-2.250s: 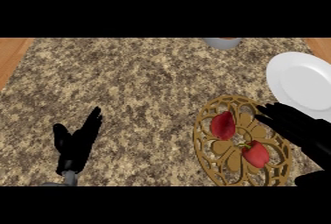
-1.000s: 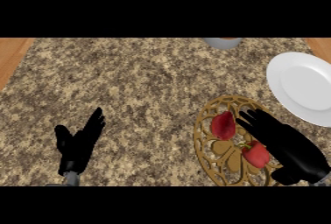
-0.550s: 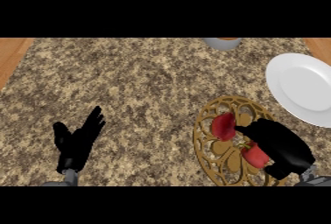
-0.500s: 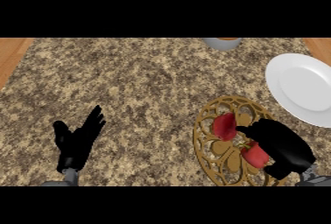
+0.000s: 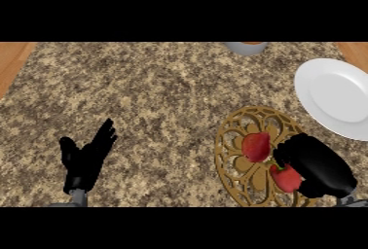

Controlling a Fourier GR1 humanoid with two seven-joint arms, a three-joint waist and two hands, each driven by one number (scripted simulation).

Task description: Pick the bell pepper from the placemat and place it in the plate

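So far the task is at the grasp stage only: the bell pepper (image 5: 256,146) lies on the gold openwork placemat (image 5: 237,146) near the worktop's (image 5: 158,92) front right corner, and nothing has reached the plate (image 5: 338,95). The right hand (image 5: 316,165) sits over the right side of the placemat, its fingers curled down against the red produce; whether they actually clamp a piece I cannot tell, since the hand covers the contact. Two red lobes show: one at the placemat's centre, and a second red piece (image 5: 286,178) with a green stem, partly under the hand nearer the front edge. Whether these are two peppers or one cut pepper is unclear. Remaining, as I judge it: secure the grip, lift, carry toward the right edge, release onto the plate. The left hand (image 5: 86,158) rests open near the front left corner, fingers apart and upward, holding nothing. Count: one placemat, one white plate at the right edge, two red pieces, one grey vessel (image 5: 245,47) cut off at the back edge, two hands.
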